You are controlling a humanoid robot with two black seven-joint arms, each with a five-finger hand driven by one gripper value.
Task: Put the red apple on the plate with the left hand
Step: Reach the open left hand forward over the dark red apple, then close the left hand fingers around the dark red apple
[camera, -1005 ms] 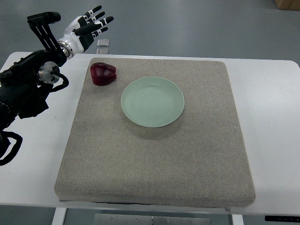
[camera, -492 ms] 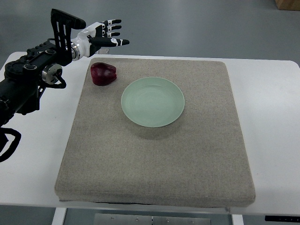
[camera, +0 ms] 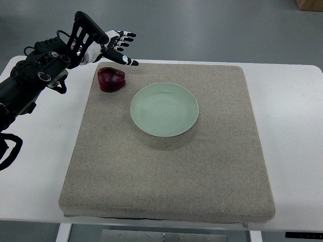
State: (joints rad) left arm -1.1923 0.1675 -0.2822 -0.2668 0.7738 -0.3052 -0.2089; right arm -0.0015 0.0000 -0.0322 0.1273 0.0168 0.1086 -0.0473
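A dark red apple (camera: 111, 79) lies on the grey mat near its far left corner. A pale green plate (camera: 164, 109), with nothing on it, sits to the apple's right, a short gap away. My left hand (camera: 119, 48) hovers just beyond and above the apple, fingers spread and holding nothing, apart from the fruit. Its black arm (camera: 35, 80) comes in from the left edge. The right arm does not show.
The grey mat (camera: 171, 166) covers most of the white table (camera: 292, 126). The table's far edge runs just behind the hand, with grey floor beyond it.
The left hand has swung rightward and dropped toward the apple, its wrist rolling over. Apple and plate have not moved.
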